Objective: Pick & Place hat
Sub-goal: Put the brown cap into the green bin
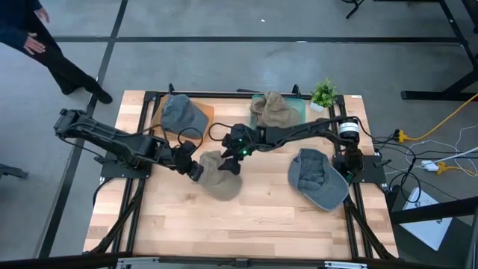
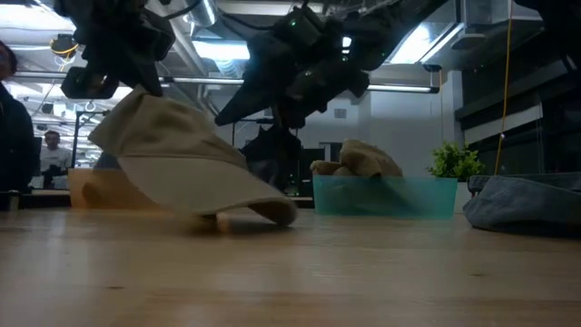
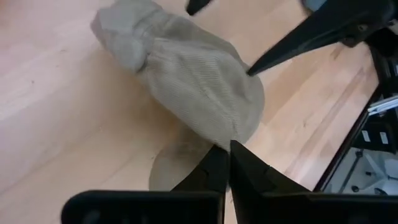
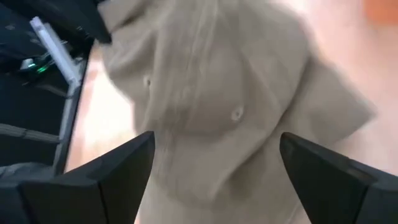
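The left gripper (image 3: 225, 163) has its 2 fingers pressed together on the edge of a beige cap (image 1: 221, 173), pinching the fabric of the crown, away from the brim, and one side of the cap is lifted off the wooden table (image 1: 261, 217). The right gripper (image 4: 214, 180) hangs directly over the same cap with its fingers (image 4: 109, 171) spread wide on either side of the crown, touching nothing that can be seen. In the low view the beige cap (image 2: 186, 163) tilts, its brim tip resting on the tabletop while the rest hangs from the left gripper.

The cap sits near the middle of the table, just in front of the 2 trays at the far edge. On the left arm's side of it, an orange tray (image 1: 203, 113) holds a grey-blue cap (image 1: 182, 114). On the right arm's side, a teal tray (image 1: 299, 109) holds a second beige cap (image 1: 274, 110), and a small potted plant (image 1: 323, 94) stands beside that tray. Another grey-blue cap (image 1: 317, 178) lies flat on the table, well apart from the held cap toward the right arm's base. A person (image 1: 52, 52) walks the floor beyond the table's far left corner.
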Controlling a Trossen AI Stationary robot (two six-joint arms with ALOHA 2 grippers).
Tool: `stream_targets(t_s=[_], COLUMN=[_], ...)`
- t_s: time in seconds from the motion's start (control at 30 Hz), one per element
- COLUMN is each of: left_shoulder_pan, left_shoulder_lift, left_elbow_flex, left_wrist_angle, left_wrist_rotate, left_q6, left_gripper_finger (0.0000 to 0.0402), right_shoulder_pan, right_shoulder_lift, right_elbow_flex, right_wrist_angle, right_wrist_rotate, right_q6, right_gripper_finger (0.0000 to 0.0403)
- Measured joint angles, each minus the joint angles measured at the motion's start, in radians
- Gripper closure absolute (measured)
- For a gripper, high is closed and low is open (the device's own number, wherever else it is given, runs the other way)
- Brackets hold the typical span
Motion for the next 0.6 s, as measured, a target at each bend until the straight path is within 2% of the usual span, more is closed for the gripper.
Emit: stream_targets(t_s=[0.13, 0.23, 0.43, 0.6], left_shoulder_pan=[0.000, 0.000, 0.002, 0.009], left_shoulder_lift=[0.020, 0.024, 0.019, 0.019], left_elbow_flex=[0.000, 0.000, 0.000, 0.000], left_wrist_angle=[0.032, 0.078, 0.163, 0.232], left_wrist_rotate=[0.001, -0.010, -0.130, -0.133], left_q6=[0.006, 0.036, 0.093, 0.166], left_gripper_finger=[0.0398, 0.0398, 0.0398, 0.0398], right_shoulder_pan=[0.009, 0.008, 0.008, 0.008], right_shoulder_lift=[-0.008, -0.010, -0.010, -0.010], right_elbow_flex=[0.000, 0.000, 0.000, 0.000], right_wrist_angle=[0.024, 0.060, 0.069, 0.070], right_wrist_rotate=[0.064, 0.045, 0.029, 0.028], right_q6=[-0.019, -0.004, 0.001, 0.000], right_gripper_finger=[0.0062, 0.0062, 0.0062, 0.0063])
